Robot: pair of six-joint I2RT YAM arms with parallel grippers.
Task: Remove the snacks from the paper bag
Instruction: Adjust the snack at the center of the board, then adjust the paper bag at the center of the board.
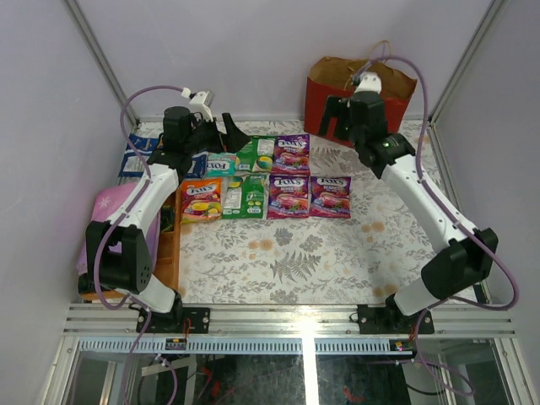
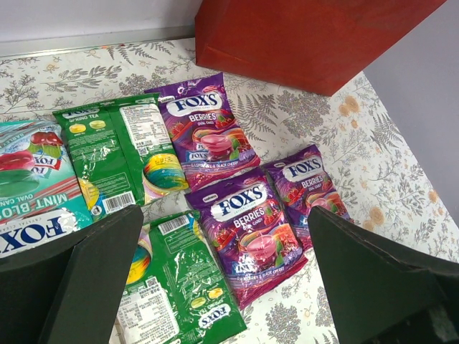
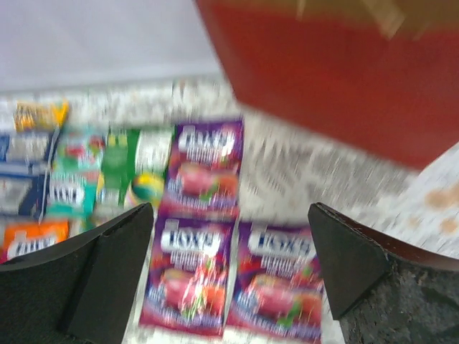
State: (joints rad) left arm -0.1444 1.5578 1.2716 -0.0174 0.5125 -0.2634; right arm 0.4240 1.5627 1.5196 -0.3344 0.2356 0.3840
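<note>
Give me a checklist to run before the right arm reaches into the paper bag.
1. Right gripper open and empty: ok.
2. Left gripper open and empty: ok.
3. Paper bag upright at the far edge, mouth open: ok.
4. Anything left inside the bag: cannot tell, its inside is hidden.
5. Candy packets lying flat on the table, apart from the bag: ok.
6. Right wrist view sharp: not ok, it is blurred.
</note>
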